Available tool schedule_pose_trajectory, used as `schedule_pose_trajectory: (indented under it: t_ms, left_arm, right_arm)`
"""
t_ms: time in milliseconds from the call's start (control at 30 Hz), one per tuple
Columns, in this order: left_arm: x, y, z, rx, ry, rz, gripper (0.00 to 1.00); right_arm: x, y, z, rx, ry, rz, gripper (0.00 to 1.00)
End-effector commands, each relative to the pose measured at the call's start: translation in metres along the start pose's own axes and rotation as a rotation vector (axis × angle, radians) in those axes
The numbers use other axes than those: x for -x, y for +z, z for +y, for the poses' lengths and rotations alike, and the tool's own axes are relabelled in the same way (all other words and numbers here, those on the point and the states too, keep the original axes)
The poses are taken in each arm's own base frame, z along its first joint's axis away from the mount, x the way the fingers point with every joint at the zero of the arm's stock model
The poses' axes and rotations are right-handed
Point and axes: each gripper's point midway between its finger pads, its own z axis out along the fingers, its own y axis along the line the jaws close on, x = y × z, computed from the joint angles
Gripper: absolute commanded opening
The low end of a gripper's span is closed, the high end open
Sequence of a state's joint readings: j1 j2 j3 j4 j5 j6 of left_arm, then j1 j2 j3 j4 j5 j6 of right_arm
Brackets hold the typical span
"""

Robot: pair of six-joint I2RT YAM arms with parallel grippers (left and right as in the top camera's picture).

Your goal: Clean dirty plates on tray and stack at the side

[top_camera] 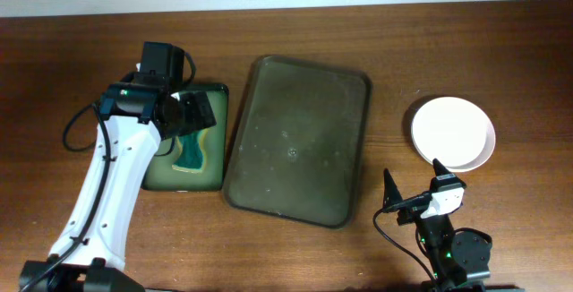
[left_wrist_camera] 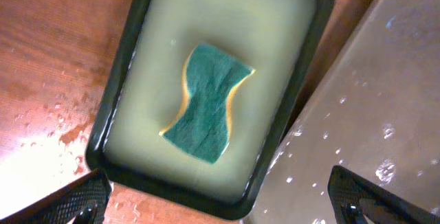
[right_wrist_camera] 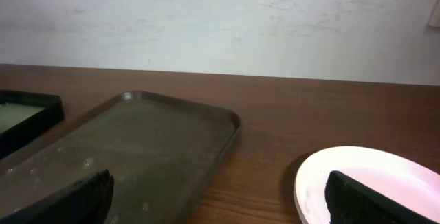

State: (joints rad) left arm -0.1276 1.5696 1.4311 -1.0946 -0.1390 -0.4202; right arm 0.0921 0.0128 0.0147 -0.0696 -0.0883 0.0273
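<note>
Large dark tray [top_camera: 295, 140] sits mid-table, long side running away from the robot, its surface wet and speckled with droplets in the left wrist view. White plate [top_camera: 452, 133] rests on the bare wood to the right of the tray, well apart from it, upright and clean-looking; whether it is one plate or a stack cannot be told. Left of the tray, just beside its edge, a small black basin [top_camera: 219, 95] holds pale cloudy liquid. A green sponge [left_wrist_camera: 206, 104] with a yellow edge lies flat in the liquid near the basin's centre. Left gripper [left_wrist_camera: 216, 186] hangs over the basin above the sponge, fingers [left_wrist_camera: 75, 200] spread wide, gripping nothing. Water spots show on the wood beside the basin. Right gripper [right_wrist_camera: 220, 183] is raised near the table's front edge, pointed toward the far wall, between the tray's near right corner and the plate, jaws wide apart, nothing between them and touching neither.
</note>
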Motion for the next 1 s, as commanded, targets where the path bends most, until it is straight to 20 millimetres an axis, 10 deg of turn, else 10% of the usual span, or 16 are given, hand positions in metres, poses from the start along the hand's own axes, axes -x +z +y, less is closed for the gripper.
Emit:
schedule_pose_trajectory:
  t_ms: [0, 167, 567, 733, 967]
  left_arm:
    - [0.003, -0.011, 0.01, 0.041, -0.009, -0.075, 0.99]
    - [0.005, -0.061, 0.021, -0.141, -0.027, -0.561, 0.99]
    - [-0.072, -0.068, 0.074, -0.323, -0.186, -1.139, 0.99]
    - [-0.086, -0.025, 0.074, -0.321, -0.184, -1.119, 0.99]
    - [-0.087, -0.022, 0.074, -0.312, -0.171, -1.111, 0.99]
  right_arm:
    - [-0.002, 0.0, 0.0, 0.001, 0.012, -0.002, 0.98]
    - [-0.002, 0.0, 0.0, 0.001, 0.011, -0.002, 0.98]
    - [-0.002, 0.0, 0.0, 0.001, 0.011, -0.002, 0.98]
    - [-0.002, 0.0, 0.0, 0.001, 0.011, -0.002, 0.98]
    - [-0.002, 0.0, 0.0, 0.001, 0.011, -0.002, 0.98]
